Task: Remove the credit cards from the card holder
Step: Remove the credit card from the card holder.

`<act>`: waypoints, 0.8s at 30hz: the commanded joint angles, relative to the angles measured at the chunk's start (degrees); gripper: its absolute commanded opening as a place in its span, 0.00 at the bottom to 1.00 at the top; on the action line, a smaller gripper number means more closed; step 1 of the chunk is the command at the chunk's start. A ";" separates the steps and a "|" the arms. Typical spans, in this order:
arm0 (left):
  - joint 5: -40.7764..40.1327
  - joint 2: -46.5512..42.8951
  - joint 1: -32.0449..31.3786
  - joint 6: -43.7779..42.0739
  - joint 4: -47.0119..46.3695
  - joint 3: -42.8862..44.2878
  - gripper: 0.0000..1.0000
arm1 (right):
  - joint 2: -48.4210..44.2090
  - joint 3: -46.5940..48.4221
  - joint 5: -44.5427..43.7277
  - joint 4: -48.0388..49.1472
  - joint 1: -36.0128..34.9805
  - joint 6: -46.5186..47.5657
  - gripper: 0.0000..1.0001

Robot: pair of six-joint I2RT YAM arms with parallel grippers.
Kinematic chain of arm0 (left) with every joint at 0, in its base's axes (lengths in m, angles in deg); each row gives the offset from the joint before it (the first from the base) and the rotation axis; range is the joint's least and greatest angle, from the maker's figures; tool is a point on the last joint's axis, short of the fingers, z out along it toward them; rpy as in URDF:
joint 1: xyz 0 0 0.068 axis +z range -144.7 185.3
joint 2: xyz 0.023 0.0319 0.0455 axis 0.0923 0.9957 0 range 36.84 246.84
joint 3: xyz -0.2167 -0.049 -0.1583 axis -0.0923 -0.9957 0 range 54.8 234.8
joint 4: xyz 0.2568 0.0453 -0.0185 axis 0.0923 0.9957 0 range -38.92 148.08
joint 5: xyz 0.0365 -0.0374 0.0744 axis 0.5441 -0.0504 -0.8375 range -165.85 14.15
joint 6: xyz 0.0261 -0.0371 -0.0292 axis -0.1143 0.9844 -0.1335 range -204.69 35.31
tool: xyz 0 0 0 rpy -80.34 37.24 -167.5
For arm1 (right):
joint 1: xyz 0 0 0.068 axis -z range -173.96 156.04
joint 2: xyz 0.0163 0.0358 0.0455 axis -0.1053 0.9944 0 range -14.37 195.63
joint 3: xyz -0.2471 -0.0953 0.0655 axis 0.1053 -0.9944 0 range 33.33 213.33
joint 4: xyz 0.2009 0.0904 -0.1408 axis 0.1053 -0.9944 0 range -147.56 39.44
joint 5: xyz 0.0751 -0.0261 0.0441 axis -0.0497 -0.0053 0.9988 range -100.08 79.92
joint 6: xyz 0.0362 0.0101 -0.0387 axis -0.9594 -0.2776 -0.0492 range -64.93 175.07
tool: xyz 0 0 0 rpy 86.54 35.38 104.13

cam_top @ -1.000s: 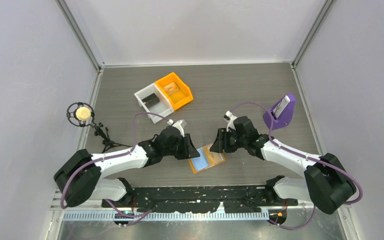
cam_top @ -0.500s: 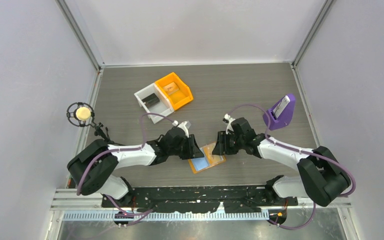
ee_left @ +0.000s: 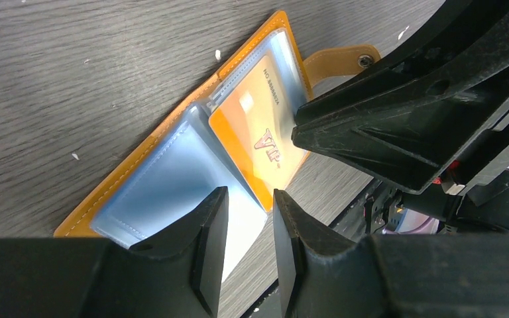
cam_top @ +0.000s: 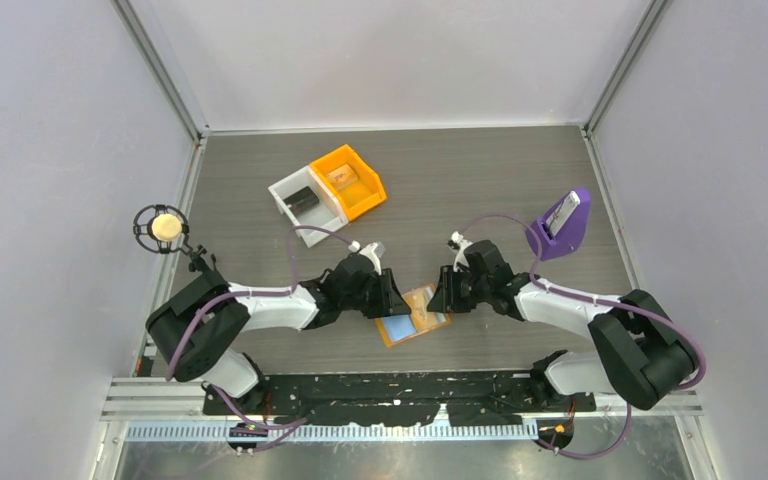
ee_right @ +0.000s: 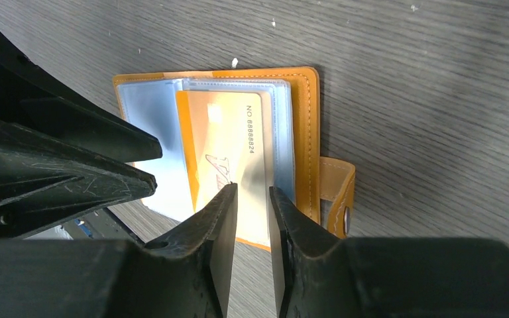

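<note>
The card holder [ee_right: 303, 99] lies open and flat on the desk [cam_top: 460, 180], near the front edge and midway between the two arms. Its snap tab [ee_right: 338, 199] sticks out on the side towards the right arm. The blue panel [ee_left: 166, 179] on the left arm's side looks empty. The other half holds a gold card [ee_right: 228, 152] printed with a number and large letters. The card lies within the holder's edges.

The right tool [ee_right: 252, 190] comes down over the card's half of the holder. Its jaws stand narrow, with the card's face showing in the gap, and one fingertip [ee_left: 298, 129] meets the card's edge in the left wrist view. Whether it actually grips the card I cannot tell.

The left tool [ee_left: 250, 194] is also narrow. Its tips are over the inner edge of the blue panel, with nothing pinched between them that I can make out.

Well behind, left of centre, an orange bin [cam_top: 347, 180] touches a white bin [cam_top: 305, 205] that holds something black. A purple stand [cam_top: 560, 225] sits by the right wall. A mic [cam_top: 165, 227] on a small tripod stands at the left edge.
</note>
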 commanded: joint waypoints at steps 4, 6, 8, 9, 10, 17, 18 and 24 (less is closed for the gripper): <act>-0.87 0.54 -0.21 -0.95 -3.75 0.81 0.33 | -0.34 -2.69 -0.44 1.98 0.01 -1.31 0.29; -1.29 1.19 -0.21 -1.05 -4.11 0.92 0.33 | 0.01 -2.81 -0.27 2.35 0.02 -1.52 0.28; -1.73 1.85 -0.21 -1.01 -3.99 1.16 0.33 | 0.45 -2.77 -0.17 2.65 0.00 -1.60 0.27; -1.92 2.05 -0.21 -0.97 -3.99 1.17 0.34 | 0.76 -2.82 -0.13 2.74 -0.01 -1.65 0.27; -2.10 2.18 -0.21 -0.92 -4.02 1.12 0.34 | 0.88 -2.85 -0.04 2.86 0.02 -1.83 0.27; -4.18 2.41 -0.21 -1.04 -4.84 0.12 0.34 | 0.84 -3.40 0.40 3.40 -0.01 -2.41 0.26; -4.19 2.67 -0.21 -0.79 -5.84 -0.18 0.34 | 0.75 -3.48 0.34 3.41 0.04 -2.41 0.25; -2.57 4.61 -0.21 0.95 -9.38 -0.27 0.33 | 1.24 -3.70 0.59 3.84 -0.01 -2.49 0.25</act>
